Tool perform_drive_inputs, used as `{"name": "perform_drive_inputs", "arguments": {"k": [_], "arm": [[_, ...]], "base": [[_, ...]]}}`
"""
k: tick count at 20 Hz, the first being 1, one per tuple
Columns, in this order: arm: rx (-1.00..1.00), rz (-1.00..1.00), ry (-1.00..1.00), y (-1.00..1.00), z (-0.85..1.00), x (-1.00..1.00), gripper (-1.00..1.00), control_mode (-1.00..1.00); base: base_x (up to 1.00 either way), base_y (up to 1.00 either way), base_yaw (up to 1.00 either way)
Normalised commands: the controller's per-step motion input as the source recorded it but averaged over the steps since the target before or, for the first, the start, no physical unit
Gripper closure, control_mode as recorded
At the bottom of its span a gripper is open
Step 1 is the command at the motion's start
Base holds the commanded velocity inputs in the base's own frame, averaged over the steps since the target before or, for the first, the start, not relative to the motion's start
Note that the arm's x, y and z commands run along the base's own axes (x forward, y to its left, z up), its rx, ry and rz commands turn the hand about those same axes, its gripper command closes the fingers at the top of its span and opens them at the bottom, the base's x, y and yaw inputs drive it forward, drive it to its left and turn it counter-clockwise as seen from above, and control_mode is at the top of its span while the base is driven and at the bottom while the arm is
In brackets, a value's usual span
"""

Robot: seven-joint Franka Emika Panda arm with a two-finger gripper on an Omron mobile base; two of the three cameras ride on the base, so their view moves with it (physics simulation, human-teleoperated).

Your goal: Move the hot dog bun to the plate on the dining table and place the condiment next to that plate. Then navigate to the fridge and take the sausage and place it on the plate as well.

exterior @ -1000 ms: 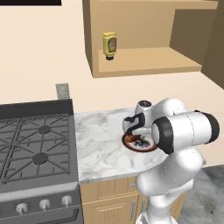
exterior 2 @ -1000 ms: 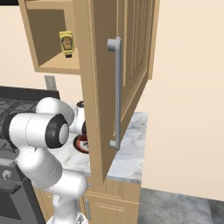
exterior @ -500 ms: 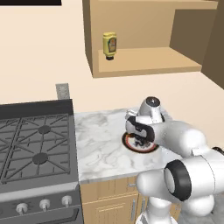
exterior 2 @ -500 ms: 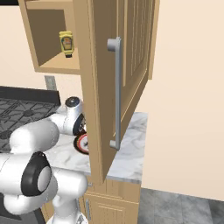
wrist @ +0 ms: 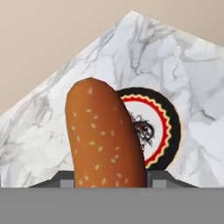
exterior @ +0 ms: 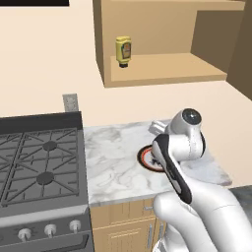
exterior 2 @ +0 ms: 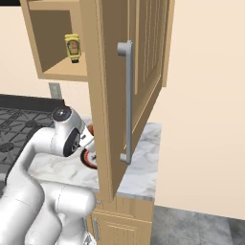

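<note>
Low in the middle of the hand view, my gripper [wrist: 109,181] squeezes the hot dog bun [wrist: 104,140] tight above the plate [wrist: 155,129], so I can carry it to the dining table.

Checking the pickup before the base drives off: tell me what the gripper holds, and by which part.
The gripper is shut on the hot dog bun, gripped near its lower end, one finger on each side; the rest sticks out above the plate.

Beige wall [exterior: 44,59], marble counter [exterior: 113,162], gas stove [exterior: 34,167], open wooden cabinet [exterior: 162,44].
</note>
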Motion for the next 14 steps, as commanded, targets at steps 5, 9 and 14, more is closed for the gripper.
{"name": "perform_drive_inputs", "arguments": {"k": [5,9,14], "arm": [[0.02,0.00,0.27,0.00,0.78,-0.62,1.00,-1.00],[0.05,0.00,0.40,0.00,0.38,-0.42,1.00,-1.00],[0.00,0.00,0.34,0.00,-0.01,-0.13,1.00,-1.00]], "base": [[0.00,0.00,0.00],[0.00,0.00,0.00],[0.00,0.00,0.00]]}}
